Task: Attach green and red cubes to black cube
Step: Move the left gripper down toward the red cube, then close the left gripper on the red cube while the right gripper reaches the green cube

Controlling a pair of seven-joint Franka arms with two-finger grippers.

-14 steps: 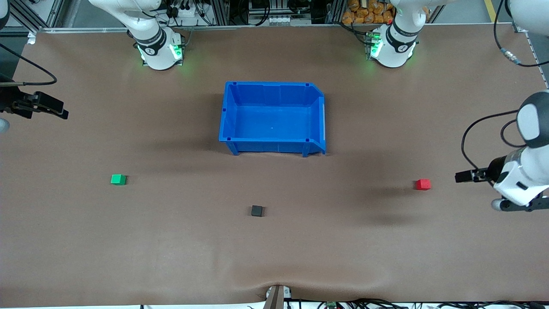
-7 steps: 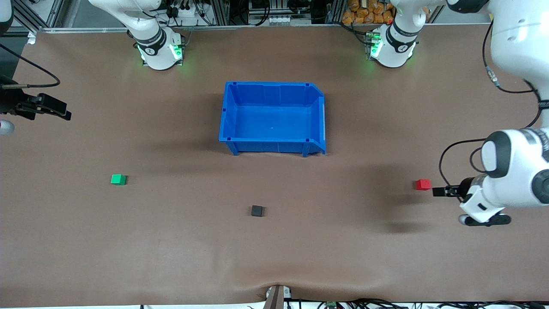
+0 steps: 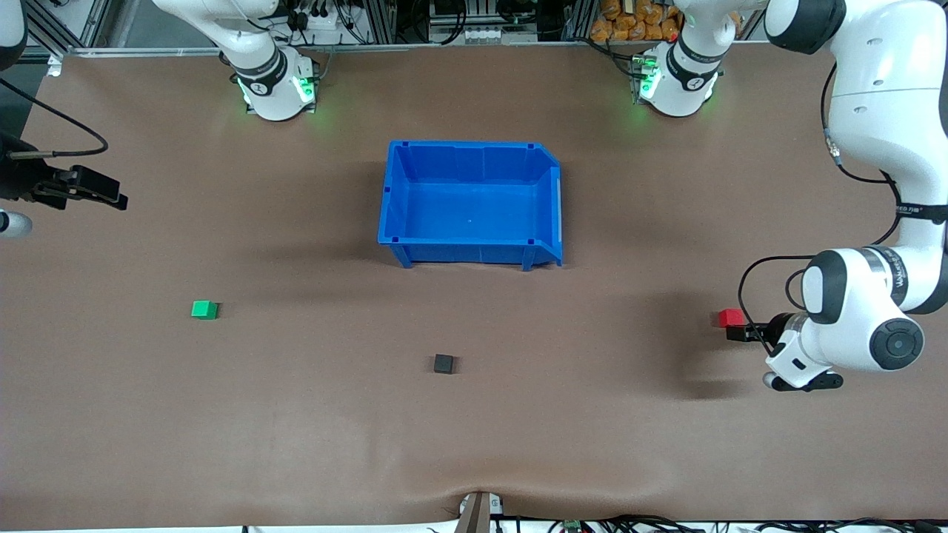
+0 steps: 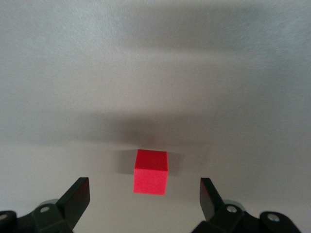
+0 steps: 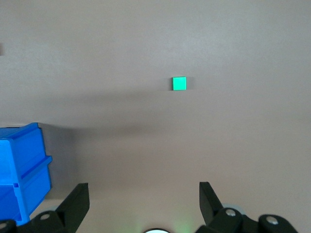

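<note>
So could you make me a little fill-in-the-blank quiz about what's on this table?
1. The left claw, fingers open, is closing in on the small ____ cube.
2. The big blue plastic bin holds ____.
3. The small matte black cube lies ____ the front camera than the small green cube.

Missing: red; nothing; nearer to

Red cube [image 3: 731,317], green cube [image 3: 204,309], black cube [image 3: 444,363], blue bin [image 3: 395,207], brown table [image 3: 296,414].

No readable text shows on the cubes, the bin or the surface. The left arm [image 3: 900,277] carries a small printed line on its wrist band, too small to read.
</note>
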